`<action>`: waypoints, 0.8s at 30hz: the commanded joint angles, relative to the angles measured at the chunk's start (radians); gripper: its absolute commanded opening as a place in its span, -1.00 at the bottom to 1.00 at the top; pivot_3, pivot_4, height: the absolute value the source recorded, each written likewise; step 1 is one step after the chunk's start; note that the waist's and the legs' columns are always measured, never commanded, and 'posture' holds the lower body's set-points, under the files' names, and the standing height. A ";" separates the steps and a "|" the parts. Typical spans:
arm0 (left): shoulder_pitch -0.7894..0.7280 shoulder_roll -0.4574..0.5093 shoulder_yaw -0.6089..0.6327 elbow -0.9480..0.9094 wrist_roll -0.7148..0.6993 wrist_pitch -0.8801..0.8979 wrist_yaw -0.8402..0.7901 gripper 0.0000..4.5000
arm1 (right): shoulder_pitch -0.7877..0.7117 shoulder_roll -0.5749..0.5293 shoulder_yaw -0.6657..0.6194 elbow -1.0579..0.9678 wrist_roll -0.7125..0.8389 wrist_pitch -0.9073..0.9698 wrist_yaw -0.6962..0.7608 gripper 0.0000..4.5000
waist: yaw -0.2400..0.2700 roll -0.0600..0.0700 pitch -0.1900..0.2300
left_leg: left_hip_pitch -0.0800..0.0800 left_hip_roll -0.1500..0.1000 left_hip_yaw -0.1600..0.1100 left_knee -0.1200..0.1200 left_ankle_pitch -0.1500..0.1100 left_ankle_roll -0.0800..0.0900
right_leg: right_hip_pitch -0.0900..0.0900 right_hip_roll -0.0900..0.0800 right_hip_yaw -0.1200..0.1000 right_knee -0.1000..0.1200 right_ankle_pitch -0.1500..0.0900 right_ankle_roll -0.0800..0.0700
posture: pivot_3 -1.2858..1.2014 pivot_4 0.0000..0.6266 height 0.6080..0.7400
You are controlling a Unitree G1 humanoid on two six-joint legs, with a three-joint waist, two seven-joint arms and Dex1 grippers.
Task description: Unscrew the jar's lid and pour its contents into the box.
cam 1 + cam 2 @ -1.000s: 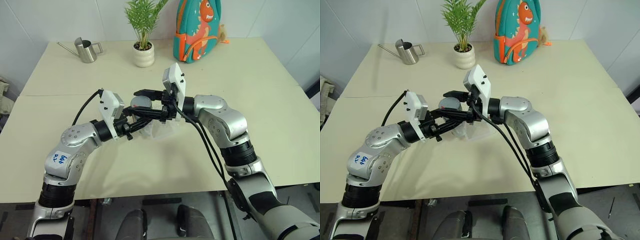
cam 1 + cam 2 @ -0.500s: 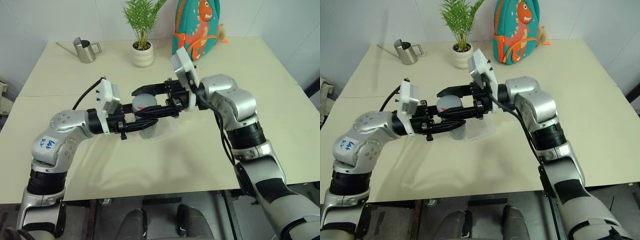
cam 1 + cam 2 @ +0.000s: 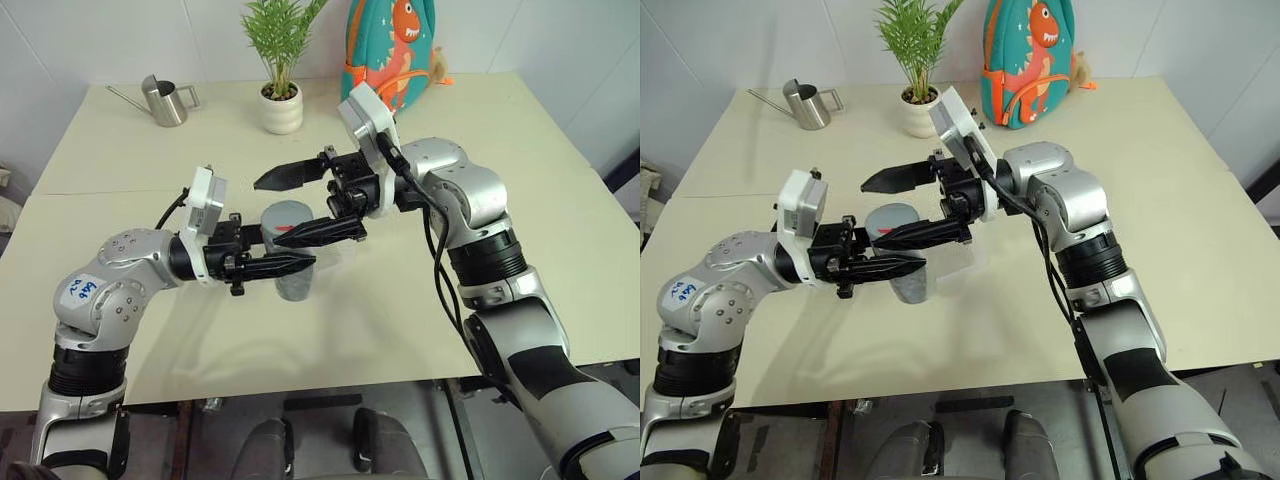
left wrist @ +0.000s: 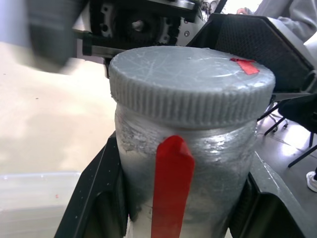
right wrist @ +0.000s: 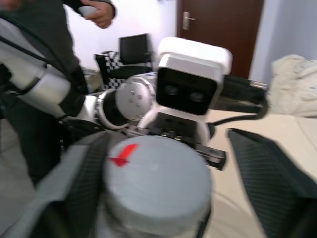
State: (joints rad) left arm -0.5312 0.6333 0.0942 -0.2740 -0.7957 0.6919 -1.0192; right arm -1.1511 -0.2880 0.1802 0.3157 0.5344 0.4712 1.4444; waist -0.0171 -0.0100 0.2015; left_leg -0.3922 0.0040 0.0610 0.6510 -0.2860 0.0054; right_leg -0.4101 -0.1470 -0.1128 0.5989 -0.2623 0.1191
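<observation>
Head views: left gripper (image 3: pixel 290 264) pinches the jar (image 3: pixel 293 277) above mid-table, the box (image 3: pixel 958 268) largely hidden behind. Right gripper (image 3: pixel 290 205) spread about the lid (image 3: pixel 288 216).
Left wrist: contents indiscernible through frosted wall.
Right wrist: lid blurred.

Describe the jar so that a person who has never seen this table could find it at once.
Start from the cream table, whose far edge holds a steel watering can, a potted plant and a dinosaur backpack. Nearer, the two arms meet. The jar is there, clamped in the left gripper: small, clear, with a grey ribbed lid and red stripe.
</observation>
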 commanded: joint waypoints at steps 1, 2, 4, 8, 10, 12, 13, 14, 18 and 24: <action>0.006 -0.010 0.009 -0.067 -0.008 -0.053 -0.016 -0.13 | 0.011 -0.020 -0.085 -0.026 0.009 -0.021 -0.066 0.99 | 0.000 0.000 0.000 | 0.000 0.000 0.000 0.000 0.000 0.000 | 0.000 0.000 0.000 0.000 0.000 0.000 | 0.03 -0.52 1.00; 0.008 -0.014 0.015 -0.065 -0.003 -0.064 -0.006 -0.13 | 0.023 -0.031 -0.096 -0.033 0.003 -0.038 -0.075 0.99 | 0.000 0.000 0.000 | 0.000 0.000 0.000 0.000 0.000 0.000 | 0.000 0.000 0.000 0.000 0.000 0.000 | 0.03 -0.52 1.00; 0.015 -0.016 0.025 -0.059 0.014 -0.087 0.012 -0.13 | 0.047 -0.055 -0.113 -0.045 -0.009 -0.058 -0.087 0.99 | 0.000 0.000 0.000 | 0.000 0.000 0.001 0.000 0.000 0.000 | 0.000 0.000 0.000 0.000 0.000 0.000 | 0.03 -0.52 1.00; 0.030 -0.015 0.040 -0.039 0.059 -0.134 0.047 -0.13 | 0.085 -0.082 -0.118 -0.105 -0.005 -0.024 -0.128 0.99 | 0.005 0.000 0.000 | 0.000 0.000 0.001 0.000 -0.001 0.000 | 0.000 0.000 0.001 -0.001 0.000 0.000 | 0.03 -0.52 1.00; 0.028 -0.015 0.033 -0.025 0.085 -0.155 0.059 -0.13 | 0.105 -0.079 -0.110 -0.154 0.004 -0.004 -0.151 0.99 | 0.008 0.000 0.000 | 0.000 0.000 0.002 0.000 -0.001 0.000 | 0.000 0.000 0.001 -0.001 0.000 0.000 | 0.03 -0.52 1.00; 0.022 -0.018 0.020 -0.012 0.104 -0.173 0.062 -0.13 | 0.119 -0.061 -0.097 -0.187 0.000 0.003 -0.180 0.99 | 0.004 0.000 0.000 | 0.001 0.000 0.003 0.000 -0.001 0.000 | -0.001 0.000 0.001 0.000 0.000 0.000 | 0.03 -0.52 1.00; 0.015 -0.022 0.014 -0.007 0.110 -0.180 0.063 -0.13 | 0.122 -0.052 -0.091 -0.194 -0.005 0.001 -0.192 0.99 | 0.004 0.000 0.000 | 0.001 0.000 0.003 -0.001 -0.001 0.000 | -0.001 0.000 0.002 0.000 0.000 0.000 | 0.03 -0.52 1.00; 0.009 -0.027 0.007 -0.003 0.114 -0.183 0.065 -0.13 | 0.124 -0.044 -0.084 -0.199 -0.012 -0.003 -0.202 0.99 | 0.003 0.000 0.000 | 0.001 0.000 0.003 -0.001 -0.001 0.000 | -0.001 0.000 0.002 0.000 0.000 0.000 | 0.03 -0.52 1.00; -0.014 -0.045 -0.017 0.012 0.144 -0.200 0.071 -0.13 | 0.134 0.000 -0.056 -0.230 -0.019 0.001 -0.230 0.99 | 0.004 0.000 0.000 | 0.001 0.000 0.003 0.000 -0.001 0.000 | -0.001 0.000 0.002 0.000 0.000 0.000 | 0.03 -0.52 1.00; -0.015 -0.048 -0.031 0.035 0.184 -0.218 0.080 -0.13 | 0.138 0.030 -0.025 -0.304 -0.009 0.046 -0.260 0.99 | 0.004 0.000 0.000 | 0.000 0.000 0.004 0.000 -0.001 0.001 | -0.002 0.000 0.002 0.000 0.000 0.000 | 0.03 -0.52 1.00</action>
State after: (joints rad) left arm -0.5405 0.5757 0.0479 -0.2220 -0.6186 0.4993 -0.9399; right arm -1.0042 -0.2550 0.1748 0.0512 0.5080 0.5112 1.1976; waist -0.0128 -0.0104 0.2013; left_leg -0.3919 0.0043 0.0646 0.6512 -0.2876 0.0070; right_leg -0.4118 -0.1472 -0.1104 0.5993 -0.2622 0.1192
